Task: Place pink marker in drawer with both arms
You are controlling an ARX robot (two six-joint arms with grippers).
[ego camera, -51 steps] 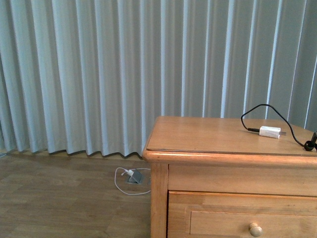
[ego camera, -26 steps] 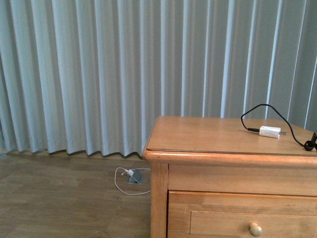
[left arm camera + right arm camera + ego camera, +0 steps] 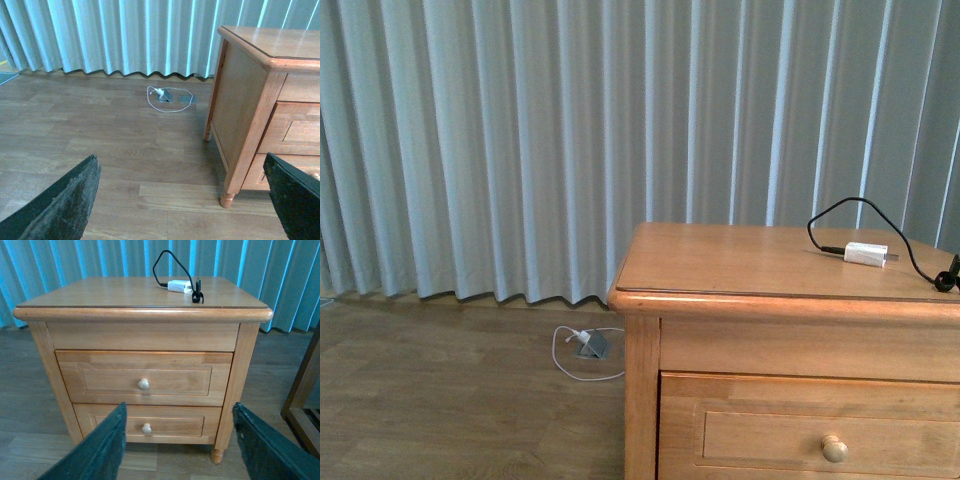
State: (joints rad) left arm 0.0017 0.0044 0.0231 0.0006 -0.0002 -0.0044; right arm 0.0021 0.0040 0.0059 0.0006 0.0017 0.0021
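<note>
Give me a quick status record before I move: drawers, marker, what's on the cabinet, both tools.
cabinet: wooden nightstand, two drawers
upper drawer: closed, round pale knob
lower drawer: closed, round pale knob
pink marker: not visible in any view
on cabinet top: white charger block with black cable
on floor: white cable near the curtain
left tool: open, empty, over bare floor beside the cabinet
right tool: open, empty, facing the drawer fronts
</note>
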